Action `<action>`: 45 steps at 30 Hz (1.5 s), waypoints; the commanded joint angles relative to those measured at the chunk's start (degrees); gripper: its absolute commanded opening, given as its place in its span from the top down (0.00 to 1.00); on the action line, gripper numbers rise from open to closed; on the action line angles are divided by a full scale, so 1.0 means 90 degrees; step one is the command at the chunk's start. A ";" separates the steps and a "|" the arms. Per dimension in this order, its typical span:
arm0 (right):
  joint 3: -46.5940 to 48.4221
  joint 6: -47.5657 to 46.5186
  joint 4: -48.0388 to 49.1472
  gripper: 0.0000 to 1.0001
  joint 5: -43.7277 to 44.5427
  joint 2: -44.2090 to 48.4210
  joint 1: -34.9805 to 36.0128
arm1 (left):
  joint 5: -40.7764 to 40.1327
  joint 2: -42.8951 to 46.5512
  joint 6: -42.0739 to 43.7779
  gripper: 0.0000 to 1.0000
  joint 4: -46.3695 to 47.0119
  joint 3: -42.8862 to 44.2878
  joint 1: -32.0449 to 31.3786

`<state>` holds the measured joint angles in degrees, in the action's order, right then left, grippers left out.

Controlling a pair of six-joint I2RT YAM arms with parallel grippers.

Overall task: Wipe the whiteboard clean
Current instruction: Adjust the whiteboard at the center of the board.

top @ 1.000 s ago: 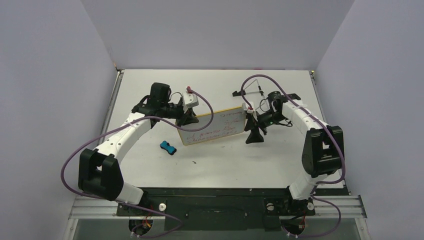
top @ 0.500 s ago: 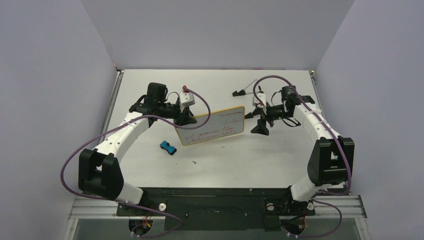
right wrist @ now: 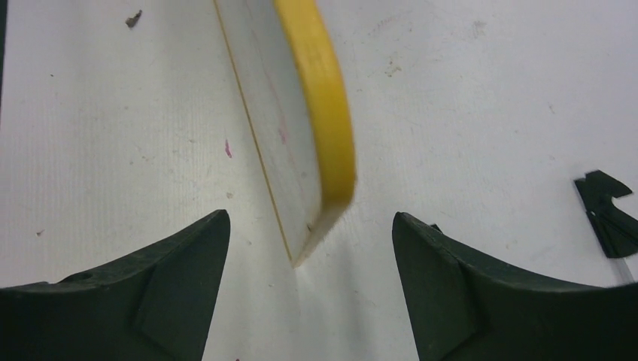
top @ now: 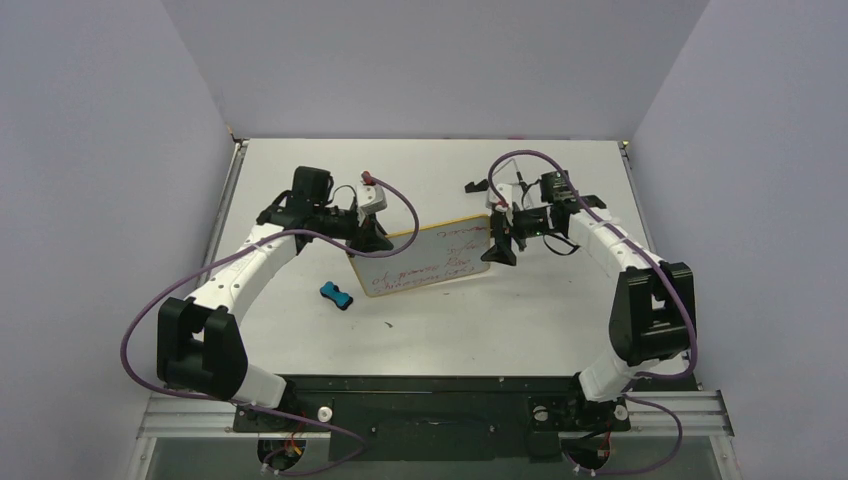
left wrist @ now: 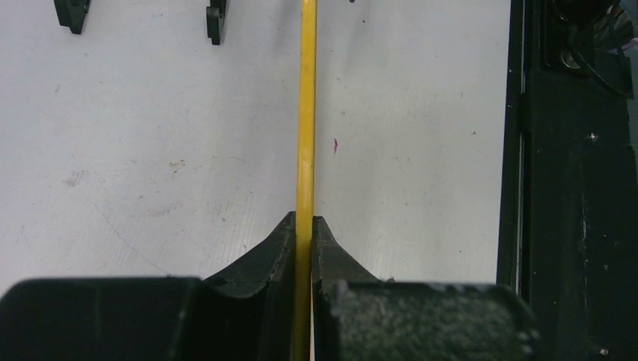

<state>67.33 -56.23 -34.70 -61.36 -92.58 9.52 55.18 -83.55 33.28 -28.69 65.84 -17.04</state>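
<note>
Half a second ago the right end effector (top: 497, 242) stood clear to the right of the whiteboard (top: 425, 262). It has since come back to the board's right edge, where it also was a second ago. Its two dark fingers stand wide, one on each side of the board's right corner, and neither touches it. The board itself has barely shifted. The left end effector (top: 372, 238) stays clamped on its left edge, and the wrist view shows the thin frame pinched tight between the black fingers.

The whiteboard is a small flat rectangle tilted in the left grip, its face up and towards the arms. Whether its lower edge rests on the surface (top: 450, 340) cannot be told. The face is smooth white with a few lines of red handwriting, and the narrow frame looks yellow with rounded corners. The fingers are matte black plastic wedges with slightly grainy faces.

The surface is white, finely textured and faintly scuffed. A small blue-and-black eraser (top: 337, 295) lies near the board's lower left corner. An angular black piece (top: 478, 185) lies just beyond the board's upper right corner.
</note>
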 commanded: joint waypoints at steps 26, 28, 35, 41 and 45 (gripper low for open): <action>0.1506 -0.5869 -0.6159 0.56 -0.2332 -0.1429 0.0438 | 0.1667 0.0811 -0.1938 1.00 0.2721 -0.0984 0.0617; 0.1576 -0.5746 -0.6162 0.60 -0.2337 -0.1389 0.0440 | 0.1671 0.0813 -0.1979 1.00 0.2762 -0.1003 0.0621; 0.1769 -0.5127 -0.6150 1.00 -0.2322 -0.1157 0.0423 | 0.1603 0.0815 -0.2047 1.00 0.2863 -0.1039 0.0651; 0.1647 -0.4800 -0.6154 1.00 -0.2329 -0.0875 0.0302 | 0.0955 0.1103 -0.2819 0.75 0.3783 -0.1188 0.0746; 0.1582 -0.4628 -0.6160 1.00 -0.2292 -0.0829 0.0090 | 0.0256 0.1646 -0.3541 0.63 0.4503 -0.1350 0.0897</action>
<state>81.87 -96.40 -86.72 -81.17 -104.12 11.27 67.90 -74.24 7.70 -2.83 53.34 -12.40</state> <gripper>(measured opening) 0.059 0.347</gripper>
